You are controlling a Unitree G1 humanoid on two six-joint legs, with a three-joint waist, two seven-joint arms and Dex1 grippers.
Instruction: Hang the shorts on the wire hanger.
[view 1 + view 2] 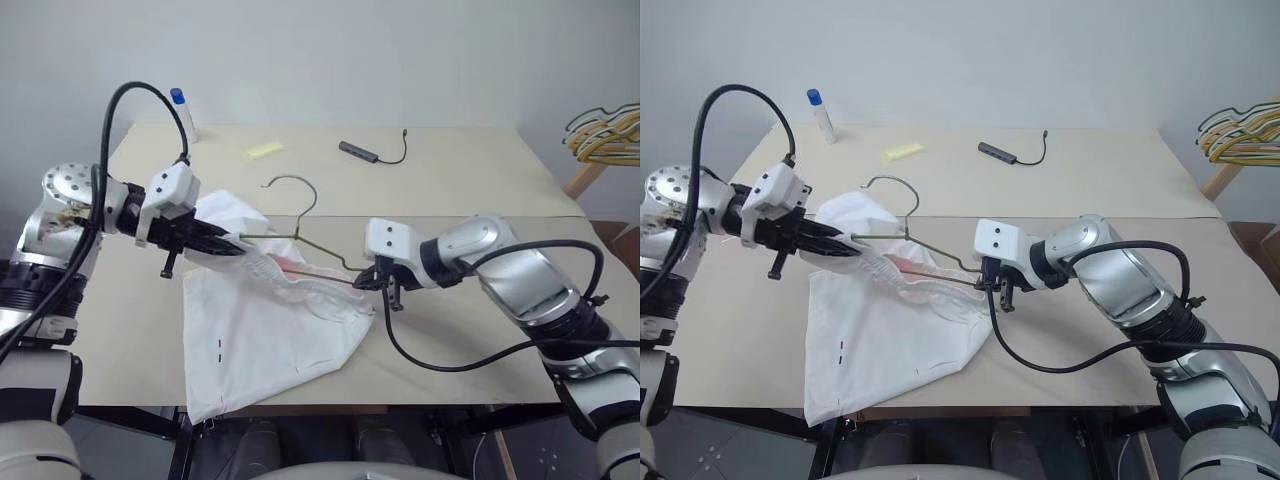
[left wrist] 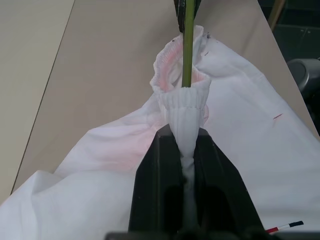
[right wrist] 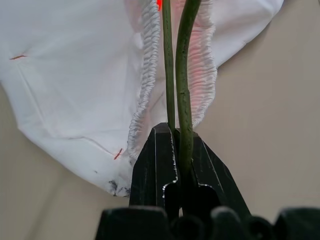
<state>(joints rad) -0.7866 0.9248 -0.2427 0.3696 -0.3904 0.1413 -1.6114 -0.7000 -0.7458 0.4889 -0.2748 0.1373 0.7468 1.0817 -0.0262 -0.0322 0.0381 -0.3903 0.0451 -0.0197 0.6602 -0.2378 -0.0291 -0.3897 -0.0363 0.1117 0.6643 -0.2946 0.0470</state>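
White shorts are half-threaded: your left claw pinches the waistband, right claw clamps the wire hanger; draping remains.

Head stereo overhead; close wrist views

Soft, even, slightly hazy light
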